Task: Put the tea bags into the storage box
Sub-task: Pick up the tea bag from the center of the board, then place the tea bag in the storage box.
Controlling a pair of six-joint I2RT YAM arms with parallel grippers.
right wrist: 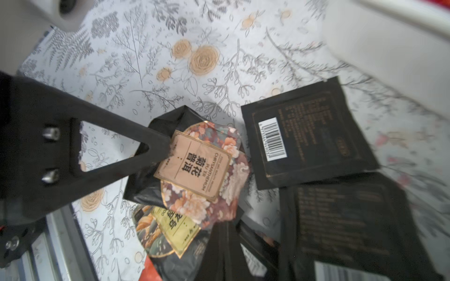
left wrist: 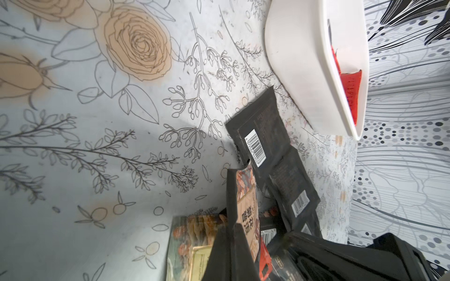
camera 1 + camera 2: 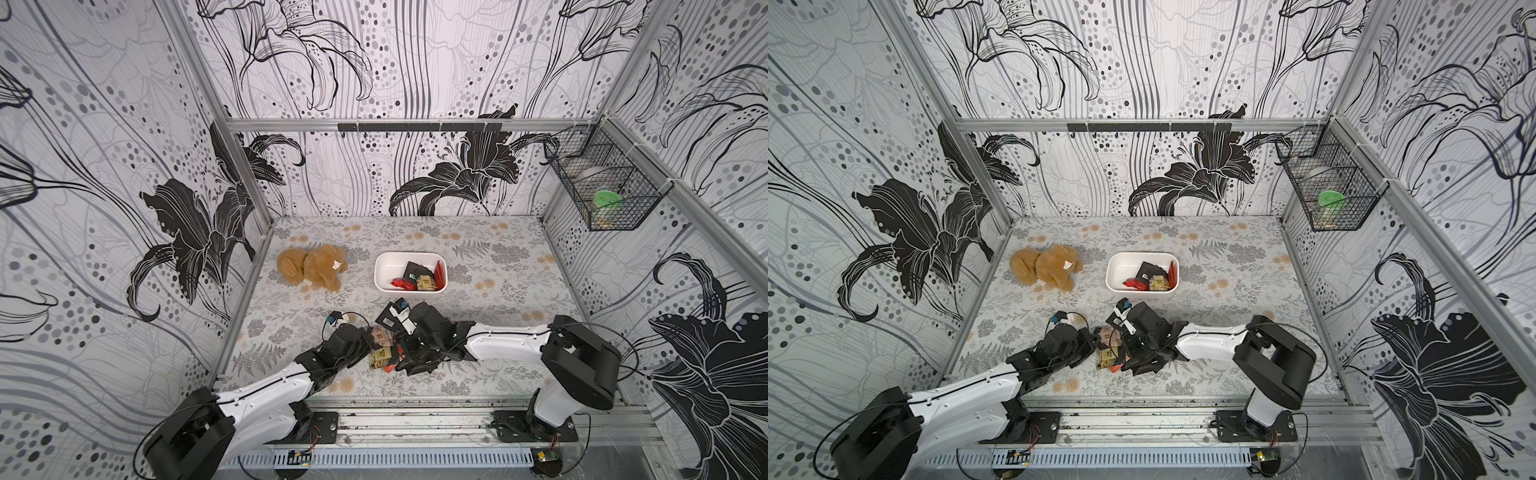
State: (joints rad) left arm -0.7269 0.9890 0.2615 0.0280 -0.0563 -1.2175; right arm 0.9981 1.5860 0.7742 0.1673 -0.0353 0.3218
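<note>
The white storage box (image 3: pixel 381 274) (image 3: pixel 1113 274) stands mid-table and holds several tea bags (image 3: pixel 419 276), black, red and tan. More tea bags lie in a loose pile (image 3: pixel 399 353) near the front edge, between my two arms. My left gripper (image 3: pixel 372 338) (image 2: pixel 231 226) is shut on a floral tea bag with a tan label (image 1: pixel 194 165) (image 2: pixel 246 194), which stands on edge. My right gripper (image 1: pixel 225 226) (image 3: pixel 405 349) is down in the pile with its jaws together; nothing shows between them. Black barcode sachets (image 1: pixel 304 136) lie beside it, towards the box wall (image 1: pixel 377 36).
A brown plush toy (image 3: pixel 311 268) lies left of the box. A black wire basket (image 3: pixel 602 187) hangs on the right wall with a green-lidded jar inside. Patterned walls enclose the table on three sides. A metal rail (image 3: pixel 415 419) runs along the front.
</note>
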